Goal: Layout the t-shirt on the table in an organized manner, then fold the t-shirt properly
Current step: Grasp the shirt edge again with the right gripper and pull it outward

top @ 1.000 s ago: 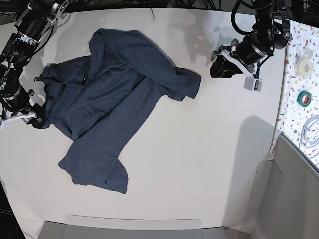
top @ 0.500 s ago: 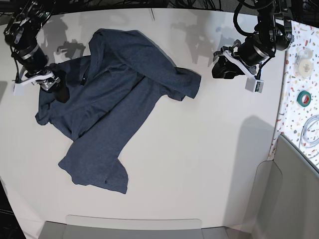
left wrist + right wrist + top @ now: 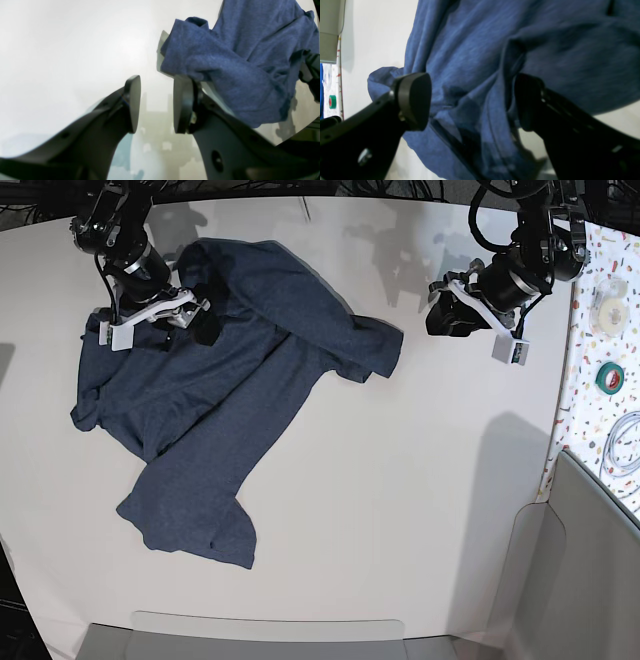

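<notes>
The dark navy t-shirt [image 3: 250, 380] lies crumpled on the white table [image 3: 420, 480], plain side showing, with one part folded across toward the right. My right gripper [image 3: 203, 328] hovers over the shirt's upper left part. In the right wrist view it [image 3: 471, 100] is open wide, with a fold of the shirt [image 3: 470, 50] between the jaws, not pinched. My left gripper [image 3: 440, 318] is off the shirt's right edge. In the left wrist view it [image 3: 156, 105] is open and empty over bare table [image 3: 62, 50], with the shirt's edge [image 3: 237, 62] just beyond it.
A confetti-speckled strip [image 3: 590, 410] runs along the right edge, with a green tape roll [image 3: 610, 375], a white roll [image 3: 608, 300] and a cable [image 3: 625, 442]. A grey bin [image 3: 590, 570] stands at the lower right. A grey panel [image 3: 260, 638] lies along the front edge.
My right gripper has moved from the shirt's left corner up and right, to over the upper left part. The shirt's left edge has settled flat. The left arm has barely moved.
</notes>
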Robot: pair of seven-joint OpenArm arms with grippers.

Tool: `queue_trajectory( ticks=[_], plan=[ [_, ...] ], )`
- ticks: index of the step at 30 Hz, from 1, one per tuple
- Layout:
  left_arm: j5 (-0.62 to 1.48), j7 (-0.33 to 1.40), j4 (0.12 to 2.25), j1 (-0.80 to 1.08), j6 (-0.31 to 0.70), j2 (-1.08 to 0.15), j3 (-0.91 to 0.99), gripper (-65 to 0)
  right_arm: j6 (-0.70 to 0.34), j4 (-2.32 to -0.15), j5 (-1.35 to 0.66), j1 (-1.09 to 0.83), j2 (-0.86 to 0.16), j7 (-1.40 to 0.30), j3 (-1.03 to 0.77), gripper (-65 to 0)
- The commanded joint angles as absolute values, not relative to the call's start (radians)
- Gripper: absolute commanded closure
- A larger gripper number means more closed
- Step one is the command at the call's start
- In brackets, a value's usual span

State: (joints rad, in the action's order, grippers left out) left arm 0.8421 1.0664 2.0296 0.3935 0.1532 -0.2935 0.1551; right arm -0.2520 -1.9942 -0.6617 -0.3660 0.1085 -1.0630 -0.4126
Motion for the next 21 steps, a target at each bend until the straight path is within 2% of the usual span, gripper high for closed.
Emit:
queue_trajectory(
  ticks=[1,11,16,19,21],
  plan=[
    [0.857,1.049,2.045,0.39,0.159,-0.308,0.157,-19.9,-0.26,-2.009,-0.662,-0.363,0.107,-1.046,-0.414,-50.8],
    [0.857,1.049,2.045,0.39,0.159,-0.308,0.157,-19.9,-0.252,-2.005,-0.536,-0.349,0.157,-1.046,-0.414,-50.8],
    [0.857,1.049,2.045,0.39,0.159,-0.308,0.157,-19.9,-0.154,-2.003,-0.49,-0.346,0.157,-1.046,-0.414,-50.7],
    [0.857,1.049,2.045,0.39,0.159,-0.308,0.157,-19.9,-0.136,-2.003,-0.49,-0.334,0.157,-1.046,-0.412,-50.3],
    [0.857,1.049,2.045,0.39,0.159,-0.308,0.157,-19.9,-0.13,-2.003,-0.489,-0.332,0.157,-1.046,-0.412,-46.7]
  ],
)
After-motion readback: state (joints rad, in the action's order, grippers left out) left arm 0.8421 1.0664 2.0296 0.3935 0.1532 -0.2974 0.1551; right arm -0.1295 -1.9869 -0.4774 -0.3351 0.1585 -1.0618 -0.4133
